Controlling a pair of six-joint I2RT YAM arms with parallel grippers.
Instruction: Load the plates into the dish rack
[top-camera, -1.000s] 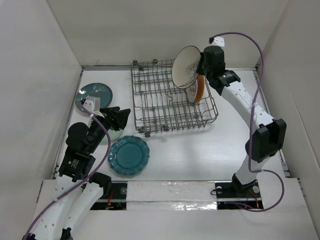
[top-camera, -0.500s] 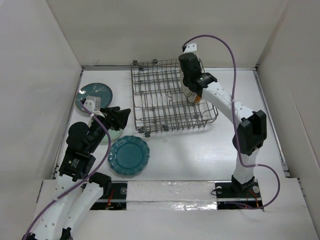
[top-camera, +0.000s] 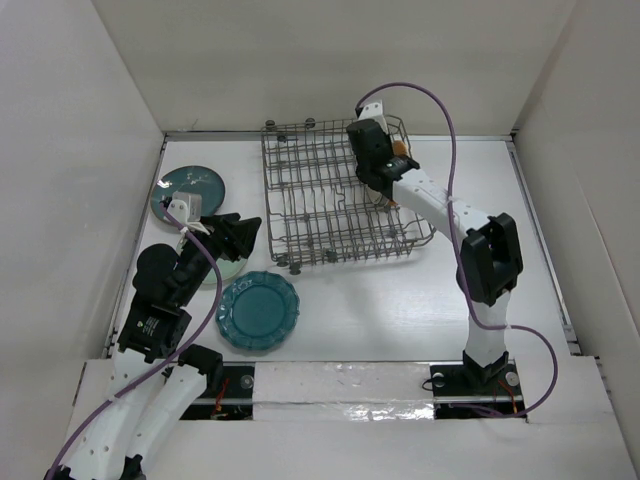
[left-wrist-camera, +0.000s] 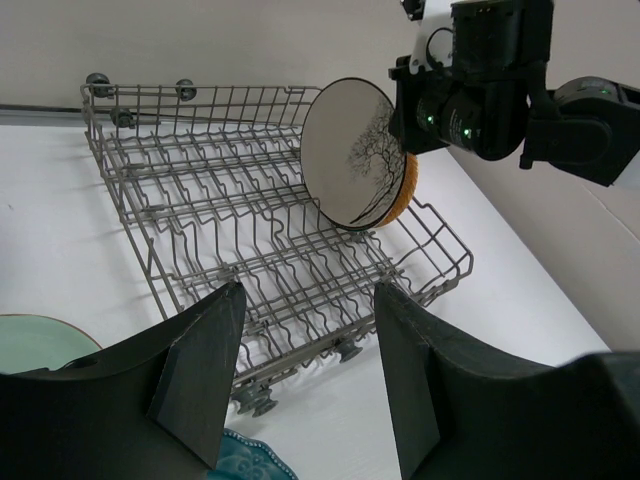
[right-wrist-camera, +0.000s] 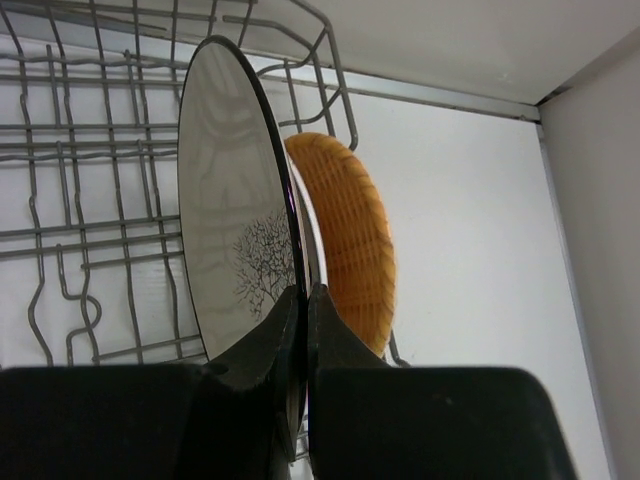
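Observation:
The grey wire dish rack (top-camera: 310, 205) stands at the back middle. My right gripper (top-camera: 372, 152) hangs over its right end, shut on the rim of the cream branch-pattern plate (right-wrist-camera: 235, 200), which stands on edge among the tines (left-wrist-camera: 352, 150). The orange-brown plate (right-wrist-camera: 345, 240) stands right behind it; a thin white edge shows between them. My left gripper (top-camera: 245, 225) is open and empty, low, left of the rack. Under it lies the pale mint plate (top-camera: 222, 270). The scalloped teal plate (top-camera: 258, 310) lies in front, the dark teal speckled plate (top-camera: 188, 190) behind.
White walls close the table on the left, back and right. The rack (left-wrist-camera: 220, 200) has several bare tine rows left of the cream plate. The right arm's purple cable loops above the rack's right end.
My right arm has swung left and down, carrying the cream plate from above the rack's right corner down into the rack beside the orange-brown plate. The left arm has not moved.

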